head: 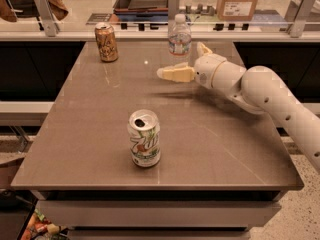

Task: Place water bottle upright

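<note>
The water bottle (pixel 179 38), clear and ribbed with a white cap and pale label, stands upright on the far middle of the brown table (pixel 100 134). My gripper (pixel 181 60) is at the bottle's base with its jaws spread wide. The near finger (pixel 175 74) lies in front of the bottle. The far finger (pixel 202 48) sticks up just to the bottle's right. Neither finger visibly presses on the bottle. The white arm (pixel 265 94) reaches in from the right.
A gold-brown soda can (pixel 106 42) stands at the far left of the table. A white-green soda can (pixel 144 138) stands near the front middle. A counter with rails and a cardboard box (pixel 239 0) lies behind the table's far edge.
</note>
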`<state>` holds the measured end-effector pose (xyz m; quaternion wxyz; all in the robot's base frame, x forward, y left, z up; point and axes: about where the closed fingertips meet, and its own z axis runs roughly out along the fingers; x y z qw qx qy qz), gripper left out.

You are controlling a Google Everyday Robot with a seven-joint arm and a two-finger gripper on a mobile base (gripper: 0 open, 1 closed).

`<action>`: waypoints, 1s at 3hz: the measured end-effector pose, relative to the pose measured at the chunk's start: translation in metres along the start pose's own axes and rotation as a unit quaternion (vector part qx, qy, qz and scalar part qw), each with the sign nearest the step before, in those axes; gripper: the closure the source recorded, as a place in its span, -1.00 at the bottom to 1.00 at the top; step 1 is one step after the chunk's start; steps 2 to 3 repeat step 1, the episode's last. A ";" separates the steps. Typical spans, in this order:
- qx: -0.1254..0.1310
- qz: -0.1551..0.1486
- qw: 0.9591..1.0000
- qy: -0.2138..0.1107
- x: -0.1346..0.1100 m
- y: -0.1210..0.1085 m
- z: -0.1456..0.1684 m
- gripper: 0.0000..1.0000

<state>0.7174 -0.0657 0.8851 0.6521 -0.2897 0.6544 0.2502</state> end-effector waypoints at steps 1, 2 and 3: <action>0.000 0.000 1.000 0.000 0.000 0.000 0.000 -1.00; 0.000 0.000 1.000 0.000 0.000 0.000 0.000 -1.00; 0.000 0.000 1.000 0.000 0.000 0.000 0.000 -1.00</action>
